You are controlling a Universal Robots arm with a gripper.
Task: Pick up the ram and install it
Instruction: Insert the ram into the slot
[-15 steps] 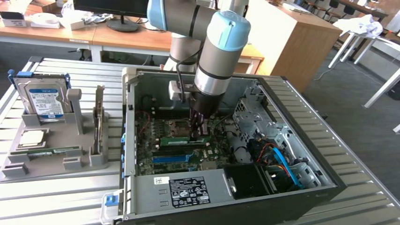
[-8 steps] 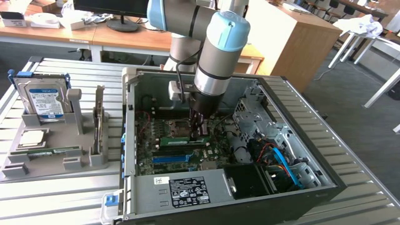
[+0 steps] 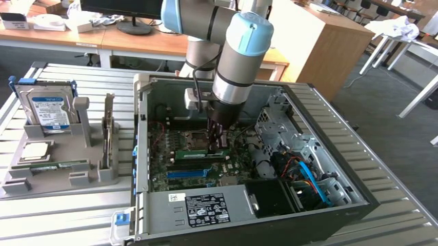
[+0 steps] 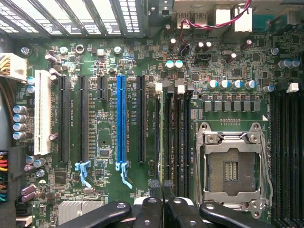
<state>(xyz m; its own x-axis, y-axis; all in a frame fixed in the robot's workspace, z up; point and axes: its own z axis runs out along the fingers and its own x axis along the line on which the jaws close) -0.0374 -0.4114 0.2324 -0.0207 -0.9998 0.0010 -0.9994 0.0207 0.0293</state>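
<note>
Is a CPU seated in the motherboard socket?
No, the CPU socket is empty, with its bare contact field exposed inside the metal frame.

Daylight outside, shade inside the case.
Soft, even light falls on the slatted tabletop (image 3: 55,220), and pale glare lies on the arm's blue cap (image 3: 250,33). The inside of the computer case (image 3: 141,102) is dimmer, probably shaded by its walls. In the wrist view the motherboard (image 4: 104,71) is evenly lit, and the gripper (image 4: 164,184) is a dark silhouette.

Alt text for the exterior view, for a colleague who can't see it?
The arm reaches into an open computer case, its shut gripper partway along the green ram on the motherboard. A hard drive stands at the exterior view's left.
</note>
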